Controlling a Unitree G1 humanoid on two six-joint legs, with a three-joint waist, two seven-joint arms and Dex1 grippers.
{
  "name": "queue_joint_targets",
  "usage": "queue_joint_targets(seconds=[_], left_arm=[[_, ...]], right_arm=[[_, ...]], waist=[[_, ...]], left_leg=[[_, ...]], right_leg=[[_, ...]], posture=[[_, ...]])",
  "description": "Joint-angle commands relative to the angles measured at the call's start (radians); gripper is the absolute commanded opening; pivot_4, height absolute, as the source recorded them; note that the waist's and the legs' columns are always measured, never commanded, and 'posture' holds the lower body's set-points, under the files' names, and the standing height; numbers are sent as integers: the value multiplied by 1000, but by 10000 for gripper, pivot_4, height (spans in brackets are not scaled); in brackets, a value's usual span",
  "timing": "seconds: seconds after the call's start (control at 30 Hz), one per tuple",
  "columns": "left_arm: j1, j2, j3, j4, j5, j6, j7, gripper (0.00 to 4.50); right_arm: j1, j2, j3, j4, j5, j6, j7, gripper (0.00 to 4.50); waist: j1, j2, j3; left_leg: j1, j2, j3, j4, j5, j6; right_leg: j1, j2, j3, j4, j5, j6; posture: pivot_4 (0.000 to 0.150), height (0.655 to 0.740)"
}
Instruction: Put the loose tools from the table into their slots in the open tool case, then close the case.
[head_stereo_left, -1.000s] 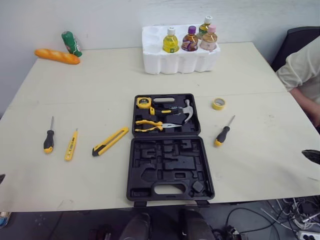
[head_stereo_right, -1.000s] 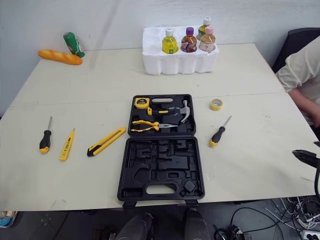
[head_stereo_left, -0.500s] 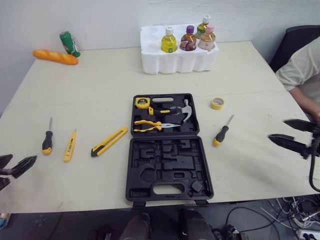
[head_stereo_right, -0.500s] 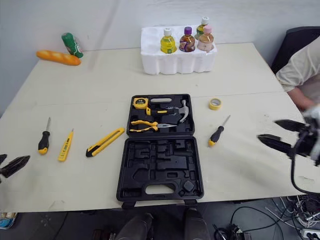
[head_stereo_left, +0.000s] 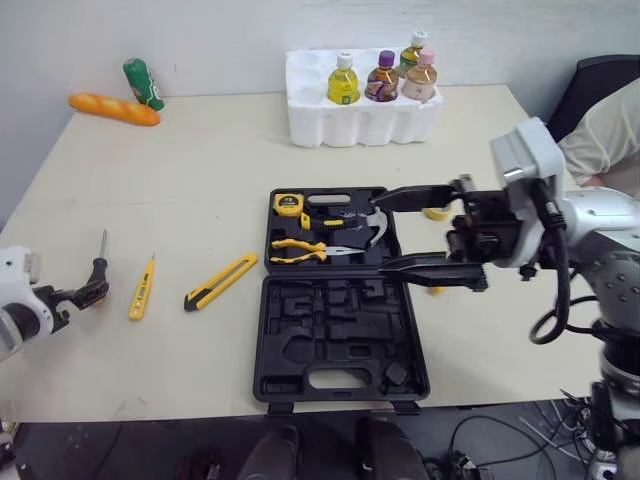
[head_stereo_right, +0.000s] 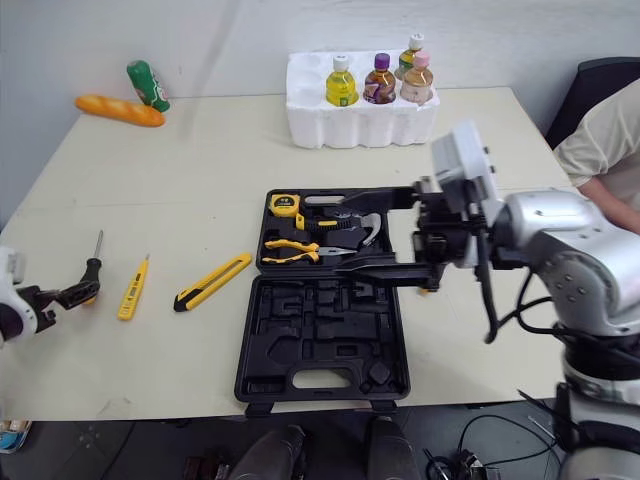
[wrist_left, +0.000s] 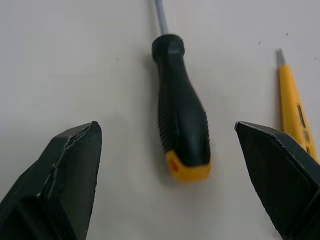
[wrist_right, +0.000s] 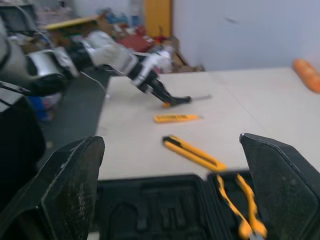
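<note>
At the near left of the bench (head_stereo_left: 200, 170): left claw (wrist_left: 165, 127) open, fingers (wrist_left: 70, 170) spread wide, one on each side of the black-handled screwdriver (wrist_left: 182, 125), neither touching it. Screwdriver lies flat, shaft pointing to the far side. Just to its right, roughly parallel, lies a yellow tester screwdriver (head_stereo_left: 141, 289). Further right, a yellow-and-black utility knife (head_stereo_left: 220, 283) lies at an angle, near the left wall of the tool case (head_stereo_left: 340, 345). Right claw (head_stereo_left: 378, 231) also open, its two long fingers wide apart, empty. It reaches in from the right and sits over the far half of the case; it is well above the tools. Case lies open at bench centre. Near half: bare moulded slots. Far half: tape measure (head_stereo_left: 288, 204) in the far left corner, pliers (head_stereo_left: 300, 252) along the near edge, hammer (head_stereo_left: 372, 224) at the right, between the spread fingers as seen from the head. At the far edge, a white foam tray (head_stereo_left: 360, 120) carries four bottles (head_stereo_left: 342, 82). A person's sleeve (head_stereo_left: 605, 120) shows at the far right.
</note>
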Motion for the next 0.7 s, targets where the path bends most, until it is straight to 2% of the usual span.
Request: queue_joint_targets(seconds=[0.03, 0.13, 0.17, 0.23, 0.33, 0.43, 0.53, 0.7], left_arm=[[-56, 17, -62, 79, 46, -54, -11, 44646], [-85, 18, -103, 127, 79, -58, 4, 44646], [-88, 16, -111, 134, 87, -54, 9, 42161], [-82, 15, -130, 126, 98, -58, -3, 35761], [-84, 4, -118, 121, 94, -53, -4, 22397], [-69, 20, -112, 98, 95, -41, -12, 12194], [16, 101, -151, 17, 144, -114, -75, 11158], [76, 239, -198, -311, 72, -216, -339, 11153]], right_arm=[[-32, 39, 36, -7, -16, -37, 8, 45000], [-55, 63, 42, 28, -33, -51, 2, 45000], [-58, 71, 47, 43, -51, -62, -4, 45000], [-60, 79, 55, 65, -80, -79, -11, 45000], [-55, 80, 62, 79, -110, -94, -11, 45000], [-44, 77, 66, 81, -142, -111, -16, 45000], [-32, 69, 56, 77, -160, -113, -25, 45000], [59, -15, -10, 47, -153, -91, -31, 45000]], waist=[[-1, 0, 0], [-2, 0, 0], [-2, 0, 0], [-2, 0, 0], [-2, 0, 0], [-2, 0, 0], [-14, -1, 0], [-19, -2, 0]], left_leg=[[0, 0, 0, 0, 0, 0], [-1, -1, 1, 2, 0, 1], [0, -1, 1, 2, 0, 1], [0, -1, 1, 2, 0, 1], [0, -1, 1, 2, 1, 0], [0, -1, 1, 2, 1, 0], [0, -1, 2, 1, 1, 0], [-2, 0, 0, 0, 0, 1]], right_leg=[[0, 0, 0, 1, 0, 0], [-1, 0, 1, 2, 0, 0], [-1, 0, 1, 2, 0, 0], [-1, 0, 1, 2, 0, 0], [-1, 0, 1, 3, 0, 0], [-1, 0, 1, 3, 0, 0], [-1, 0, 2, 3, 0, 0], [-1, 0, 2, 1, 0, 0]], posture=[[1500, 7374], [1500, 7374], [1500, 7374], [1500, 7374], [1500, 7374], [1500, 7374], [1500, 7374], [1500, 7374]])
